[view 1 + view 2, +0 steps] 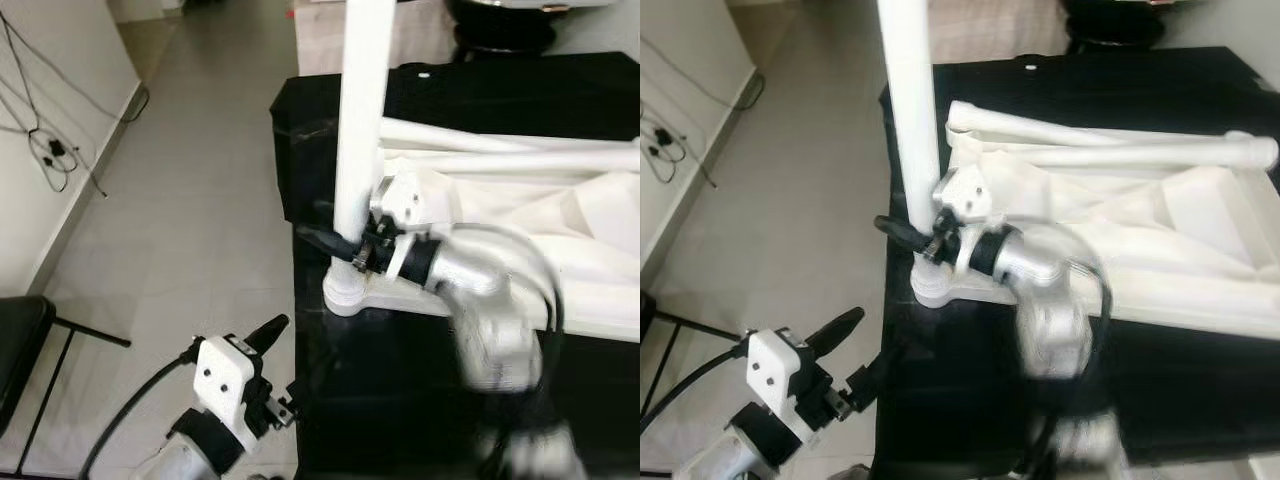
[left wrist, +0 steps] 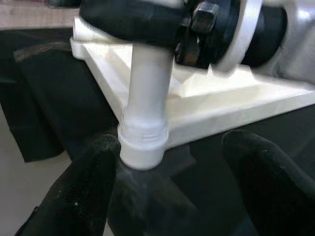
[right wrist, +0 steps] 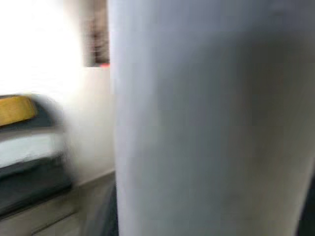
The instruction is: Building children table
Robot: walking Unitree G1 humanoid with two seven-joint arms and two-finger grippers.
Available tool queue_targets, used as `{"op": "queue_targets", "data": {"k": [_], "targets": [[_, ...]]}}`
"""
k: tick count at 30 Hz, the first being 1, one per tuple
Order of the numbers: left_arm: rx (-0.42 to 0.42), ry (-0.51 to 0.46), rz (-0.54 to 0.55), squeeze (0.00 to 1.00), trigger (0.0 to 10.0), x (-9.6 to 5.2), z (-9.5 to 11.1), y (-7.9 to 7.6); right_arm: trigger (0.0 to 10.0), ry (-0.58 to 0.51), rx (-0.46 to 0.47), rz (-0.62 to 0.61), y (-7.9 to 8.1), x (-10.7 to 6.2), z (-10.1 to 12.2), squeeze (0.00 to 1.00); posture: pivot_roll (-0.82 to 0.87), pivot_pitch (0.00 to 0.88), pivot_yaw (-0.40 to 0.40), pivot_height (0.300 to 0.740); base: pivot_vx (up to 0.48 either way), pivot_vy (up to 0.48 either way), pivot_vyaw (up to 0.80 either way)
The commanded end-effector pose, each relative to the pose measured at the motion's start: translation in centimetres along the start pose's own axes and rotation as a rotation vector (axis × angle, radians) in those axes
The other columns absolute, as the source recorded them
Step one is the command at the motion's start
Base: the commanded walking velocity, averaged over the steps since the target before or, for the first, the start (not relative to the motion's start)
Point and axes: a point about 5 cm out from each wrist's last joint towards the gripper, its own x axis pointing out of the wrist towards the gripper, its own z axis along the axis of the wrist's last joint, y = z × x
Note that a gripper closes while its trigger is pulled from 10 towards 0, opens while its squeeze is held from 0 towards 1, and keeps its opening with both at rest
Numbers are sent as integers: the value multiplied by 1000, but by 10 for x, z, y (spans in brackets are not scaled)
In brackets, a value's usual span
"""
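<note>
Left eye view: white table top (image 1: 590,260) lying upside down on black-draped surface (image 1: 310,130), upright white leg (image 1: 358,130) standing in corner socket (image 1: 345,292) at near left corner. Right gripper (image 1: 345,250) clenched around leg low down, just above socket. Left gripper (image 2: 167,167) released, fingers (image 2: 83,191) spread, low beside surface edge, facing socket. Two loose legs (image 1: 1110,145) resting across table top.
</note>
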Motion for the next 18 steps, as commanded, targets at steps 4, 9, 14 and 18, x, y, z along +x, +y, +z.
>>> {"op": "queue_targets", "data": {"k": [4,9,14,18], "targets": [[8,35,11,0,10000,-3,-6,8,0,203,-40,-211,-17,-8,-38,0,4,189,64,740,0,0,0],[14,34,21,0,10000,-4,-6,9,0,216,-40,-238,-20,-10,-35,0,3,187,66,740,0,0,0],[8,39,9,0,10000,-4,-6,8,10000,220,-17,-236,-17,-9,-31,0,4,190,71,740,0,0,0],[5,39,6,0,10000,-3,-6,8,10000,149,68,-162,-11,-1,-21,1000,6,192,70,740,0,0,0]]}}
